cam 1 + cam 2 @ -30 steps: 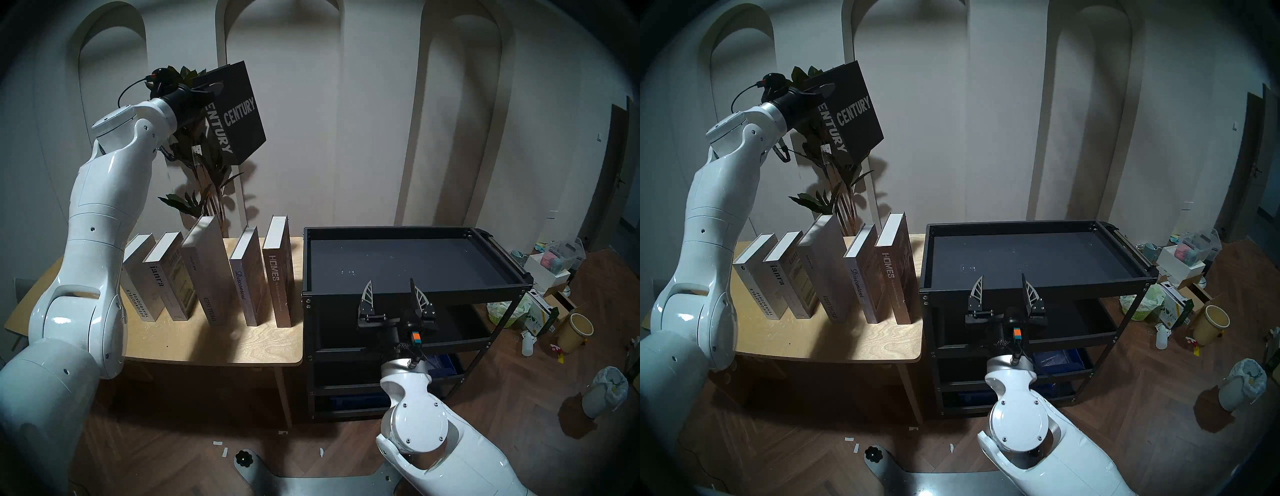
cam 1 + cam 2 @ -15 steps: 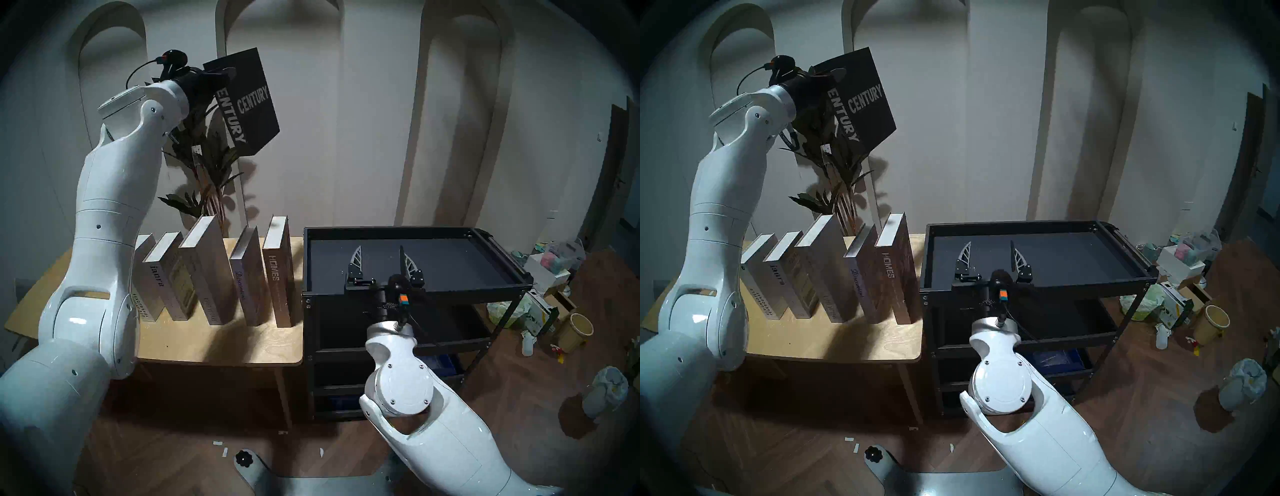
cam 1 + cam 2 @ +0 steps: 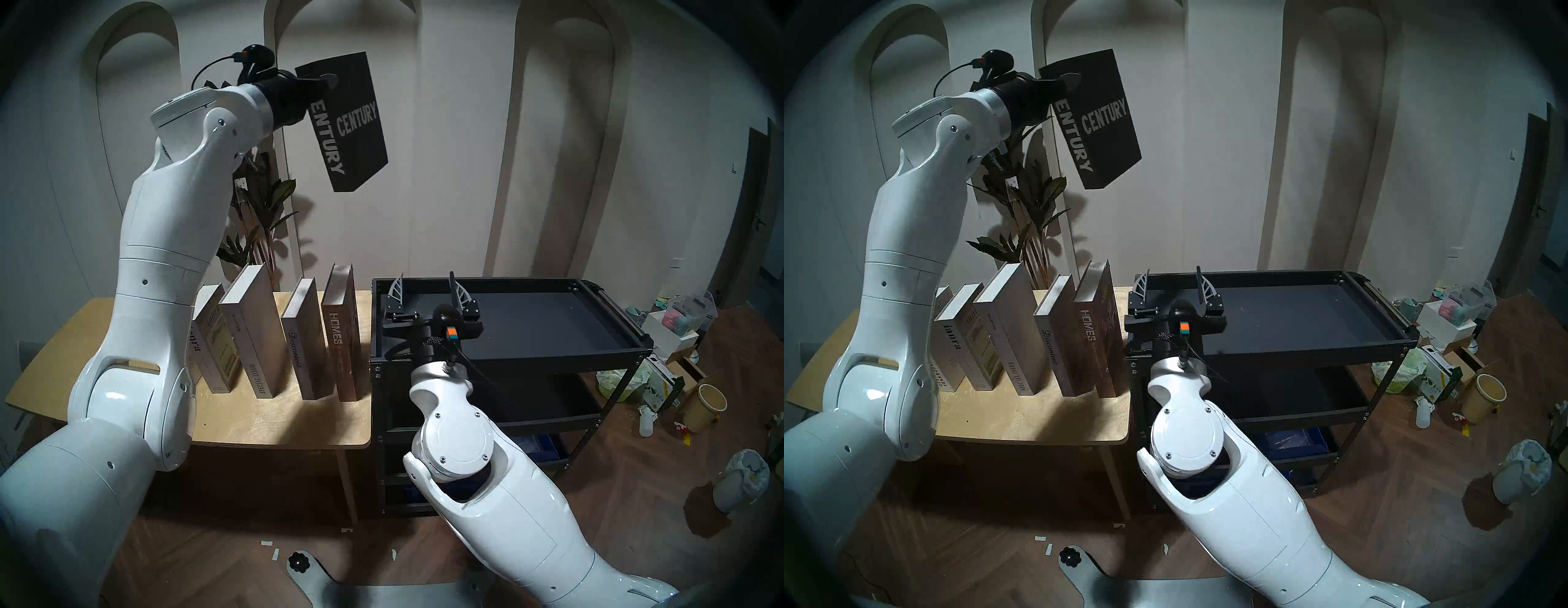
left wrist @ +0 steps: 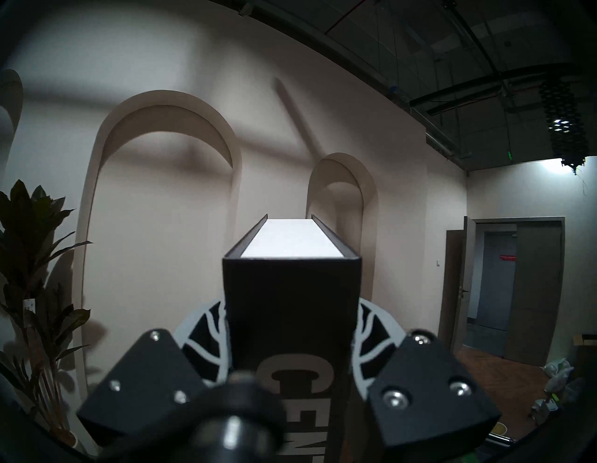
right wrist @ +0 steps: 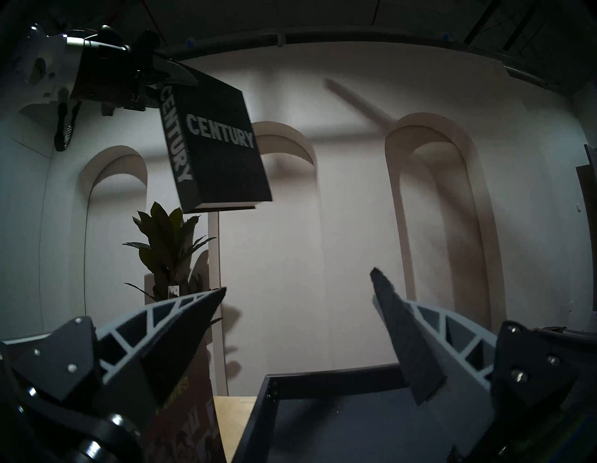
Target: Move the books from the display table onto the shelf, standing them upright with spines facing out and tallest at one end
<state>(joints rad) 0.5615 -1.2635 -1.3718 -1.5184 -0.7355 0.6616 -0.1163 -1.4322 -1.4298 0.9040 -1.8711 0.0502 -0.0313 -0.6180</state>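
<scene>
Book (image 3: 360,127) held high, upper centre of frame, clear of the row.
Left fingers (image 4: 374,342) clamp its spine end so it hangs upright for the shelf (image 3: 509,356); right fingers (image 3: 396,291) spread empty, ready to steady it.

"CENTURY" stands on the black book (image 3: 352,123), on both cover and spine. Spines on the tabletop read "HOMES" (image 3: 339,339), "Discontent" (image 3: 299,348), "SPECIAL ISSUE" (image 3: 254,352) and "iaura" (image 3: 956,344).

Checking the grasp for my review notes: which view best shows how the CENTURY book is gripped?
Left wrist: both fingers clamp the CENTURY book across its thickness near the top. Head views show it hanging tilted; the right wrist view shows it from below.
</scene>
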